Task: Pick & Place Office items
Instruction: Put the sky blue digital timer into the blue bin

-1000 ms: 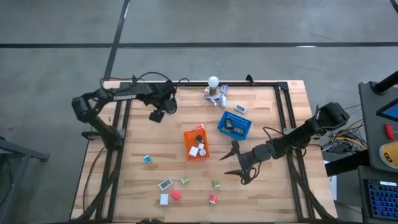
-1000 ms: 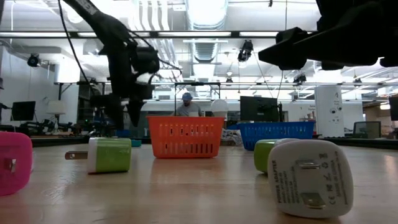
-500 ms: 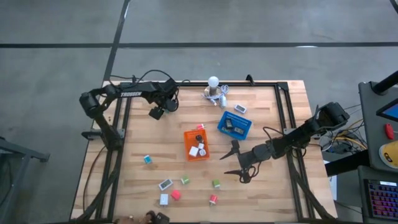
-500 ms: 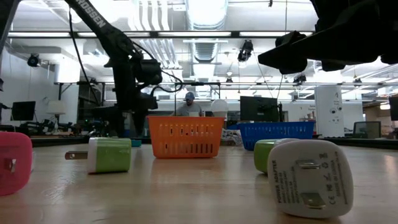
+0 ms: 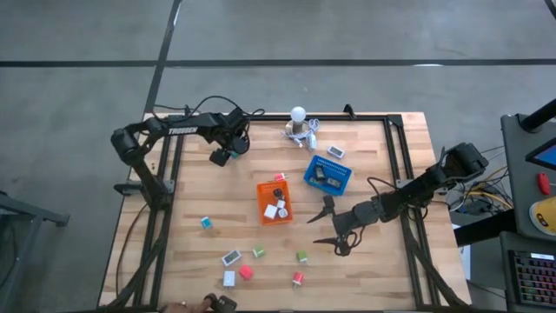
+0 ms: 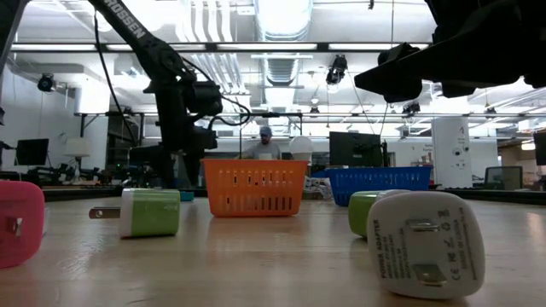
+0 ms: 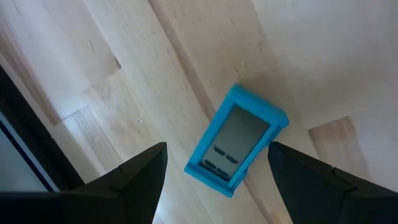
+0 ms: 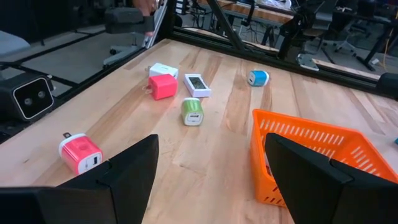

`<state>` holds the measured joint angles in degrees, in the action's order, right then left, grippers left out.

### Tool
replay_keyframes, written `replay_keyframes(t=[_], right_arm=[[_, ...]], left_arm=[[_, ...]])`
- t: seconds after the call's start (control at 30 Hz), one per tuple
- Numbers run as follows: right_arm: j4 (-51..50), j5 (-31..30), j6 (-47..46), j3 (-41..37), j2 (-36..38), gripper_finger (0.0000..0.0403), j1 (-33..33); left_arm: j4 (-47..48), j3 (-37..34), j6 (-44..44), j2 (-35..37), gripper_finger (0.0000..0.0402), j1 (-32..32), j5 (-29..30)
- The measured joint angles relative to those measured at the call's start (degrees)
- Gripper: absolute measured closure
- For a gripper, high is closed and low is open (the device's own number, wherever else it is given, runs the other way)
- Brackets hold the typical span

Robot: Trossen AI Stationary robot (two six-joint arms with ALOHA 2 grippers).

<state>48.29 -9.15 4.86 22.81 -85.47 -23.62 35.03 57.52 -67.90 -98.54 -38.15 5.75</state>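
Note:
A blue blocky piece with a grey face [image 7: 239,140] lies flat on the wood near the table's far left. My left gripper [image 5: 222,156] hovers over it, open, a finger on either side [image 7: 216,155], touching nothing. My right gripper [image 5: 330,226] is open and empty, held above the table to the right of the orange tray [image 5: 274,202]. Ahead of it [image 8: 211,140] lie loose pieces: a pink charger [image 8: 81,152], a red one [image 8: 163,86], a green one [image 8: 192,111], white ones and a teal one [image 8: 257,77].
The blue tray [image 5: 327,174] holds a few pieces and sits behind the orange tray. A white bulb cluster with cables [image 5: 300,126] stands at the far edge. A green charger [image 6: 149,211] and a white charger [image 6: 426,243] lie near the front edge. Bare wood lies left of the orange tray.
My left gripper has moved a little toward the table's far edge and slightly right, and the arm's elbow has swung inward. My right arm has kept still.

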Motion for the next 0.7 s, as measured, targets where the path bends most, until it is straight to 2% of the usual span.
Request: replay_keyframes(t=[0.23,0.37,0.7], right_arm=[[-0.02,0.02,0.07,0.00,0.00,0.0115,0.00],[-0.02,0.04,0.22,0.00,0.00,0.0115,0.00],[-0.70,0.22,-0.22,0.00,0.00,0.0115,0.00]], left_arm=[[0.35,-0.20,0.39,-0.45,0.0117,-0.04,-0.62],[0.63,0.04,0.74,-3.48,0.0117,-0.15,-0.69],[6.73,6.08,3.06,-8.58,0.0121,-0.20,-1.91]])
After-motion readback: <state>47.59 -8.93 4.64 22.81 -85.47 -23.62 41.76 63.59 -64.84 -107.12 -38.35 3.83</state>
